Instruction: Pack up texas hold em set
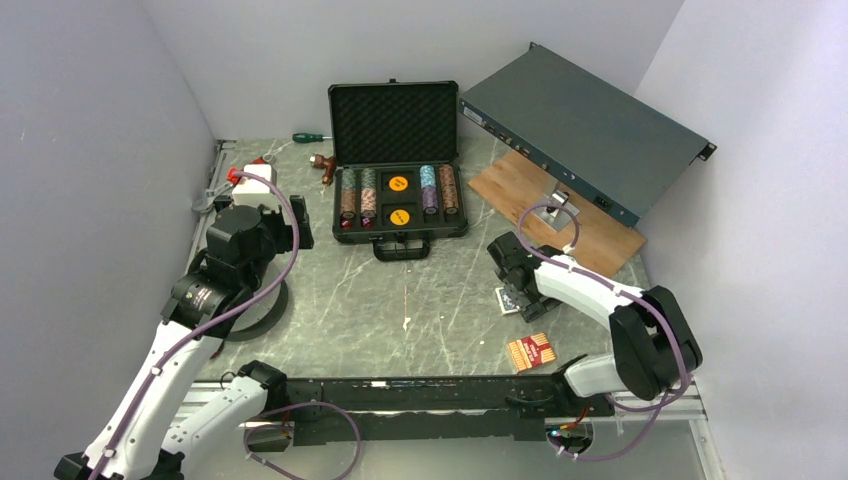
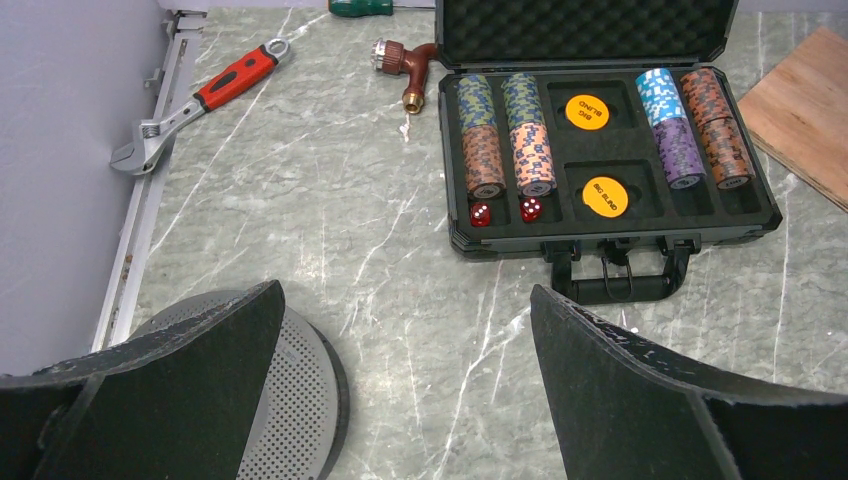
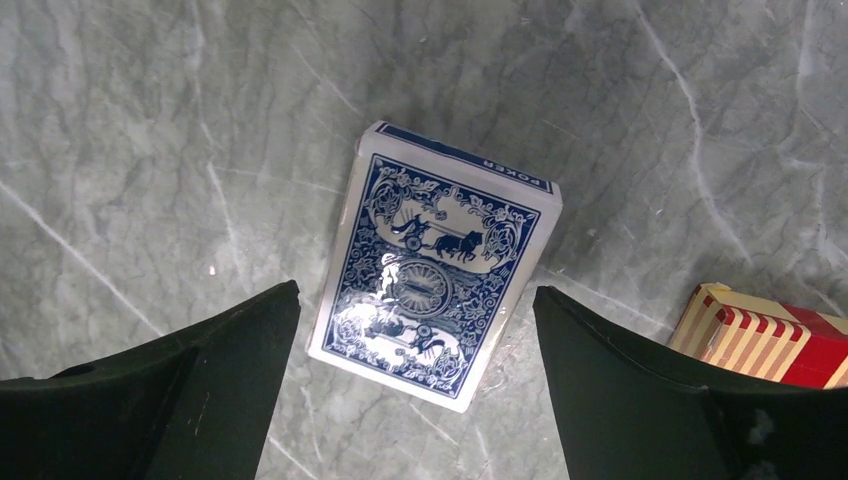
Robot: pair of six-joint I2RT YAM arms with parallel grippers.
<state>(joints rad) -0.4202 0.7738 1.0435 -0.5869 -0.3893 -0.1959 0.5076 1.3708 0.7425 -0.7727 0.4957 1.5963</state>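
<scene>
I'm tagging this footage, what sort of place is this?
Probably a robot test cell: plain walls box in a stone-look table, left arm and right arm sit at its near edge, with mixed props like a wrench and poker case.

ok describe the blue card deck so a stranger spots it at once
From the open black case at the table's far middle, come nearer and right to the right arm's open pincer. The blue card deck lies flat beneath it. Its ornate blue back sets it apart from the red striped deck close by.
</scene>
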